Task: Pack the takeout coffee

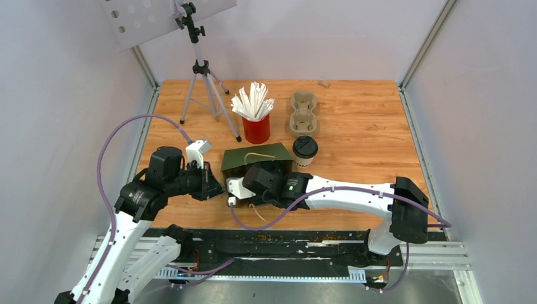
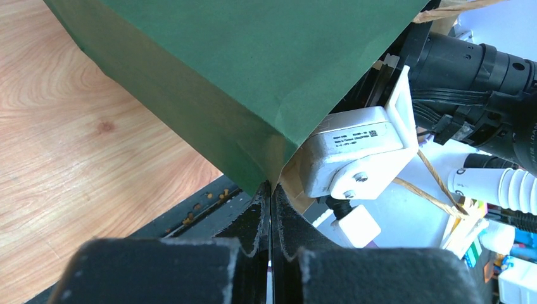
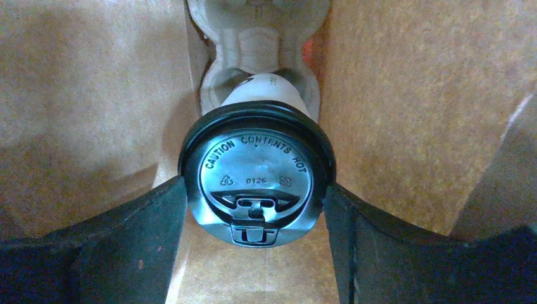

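Your table (image 1: pixel 361 133) carries a green paper bag (image 1: pixel 250 157) lying with its mouth toward your arms. The bag swallows your right gripper (image 3: pixel 255 197). From above you see only the wrist, no fingers. In the wrist view the bag's brown inner walls close in on both sides of those fingers.

A pulp tray (image 3: pixel 256 38) shows just beyond the fingertips, cut off by the top edge of that view. Whether the cup is seated in it cannot be told.

One coffee cup (image 3: pixel 256 180) sits between the right fingers, black lid facing the camera, body mostly hidden behind the lid. The fingers stand wide and meet the lid rim on either side: gripping the cup.

The second cup (image 1: pixel 304 151) stands upright outside the bag, just beyond your right wrist, with nothing touching it.

Your left gripper (image 2: pixel 271 209) is closed tight on a corner of the bag's edge, paper pinched between the fingers.
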Robot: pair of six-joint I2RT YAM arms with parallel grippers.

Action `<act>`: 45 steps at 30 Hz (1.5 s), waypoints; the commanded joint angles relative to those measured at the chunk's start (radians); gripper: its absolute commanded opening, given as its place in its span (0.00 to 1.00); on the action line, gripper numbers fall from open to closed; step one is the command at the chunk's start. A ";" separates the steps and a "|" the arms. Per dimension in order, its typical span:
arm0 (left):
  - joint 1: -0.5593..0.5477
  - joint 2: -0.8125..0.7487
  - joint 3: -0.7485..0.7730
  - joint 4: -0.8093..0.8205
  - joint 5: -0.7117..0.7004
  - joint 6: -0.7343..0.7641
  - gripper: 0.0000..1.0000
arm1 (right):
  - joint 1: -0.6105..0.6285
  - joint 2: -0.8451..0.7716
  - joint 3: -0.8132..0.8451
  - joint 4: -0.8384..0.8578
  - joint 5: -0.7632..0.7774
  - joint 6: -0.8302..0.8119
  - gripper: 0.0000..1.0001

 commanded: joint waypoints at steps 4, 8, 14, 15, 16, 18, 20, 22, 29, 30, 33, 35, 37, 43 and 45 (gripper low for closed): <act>0.003 0.004 0.011 0.038 0.023 0.006 0.00 | -0.016 0.001 -0.017 0.048 -0.015 0.003 0.70; 0.002 0.006 0.013 0.035 0.026 0.012 0.00 | -0.015 0.020 -0.001 0.034 0.008 0.004 0.70; 0.003 0.009 0.020 0.032 0.030 0.020 0.00 | -0.018 0.019 -0.012 0.045 0.001 0.014 0.70; 0.003 0.011 0.020 0.032 0.031 0.022 0.00 | -0.018 0.017 -0.020 0.053 -0.002 0.012 0.70; 0.003 0.012 0.020 0.031 0.034 0.024 0.00 | -0.020 0.014 -0.026 0.059 -0.002 0.012 0.70; 0.003 0.013 0.020 0.032 0.036 0.027 0.00 | -0.025 0.009 -0.035 0.072 -0.013 0.014 0.70; 0.003 0.014 0.018 0.033 0.037 0.028 0.00 | -0.032 0.008 -0.041 0.087 -0.017 0.012 0.70; 0.003 0.017 0.017 0.032 0.040 0.028 0.00 | -0.038 0.010 -0.039 0.090 -0.018 0.011 0.70; 0.003 0.021 0.023 0.034 0.039 0.028 0.00 | -0.058 0.002 -0.064 0.109 -0.032 0.007 0.71; 0.003 0.022 0.025 0.034 0.040 0.029 0.00 | -0.060 0.001 -0.065 0.109 -0.035 0.006 0.71; 0.003 0.023 0.028 0.033 0.038 0.028 0.00 | -0.063 0.003 -0.077 0.120 -0.043 -0.004 0.71; 0.003 0.025 0.030 0.034 0.039 0.027 0.00 | -0.068 0.006 -0.082 0.128 -0.040 -0.004 0.71; 0.003 0.027 0.033 0.031 0.039 0.029 0.00 | -0.074 0.006 -0.086 0.136 -0.046 -0.002 0.71; 0.003 0.033 0.034 0.030 0.042 0.030 0.00 | -0.083 0.009 -0.097 0.154 -0.049 -0.005 0.71; 0.003 0.034 0.035 0.031 0.042 0.031 0.00 | -0.084 0.011 -0.099 0.158 -0.050 -0.003 0.71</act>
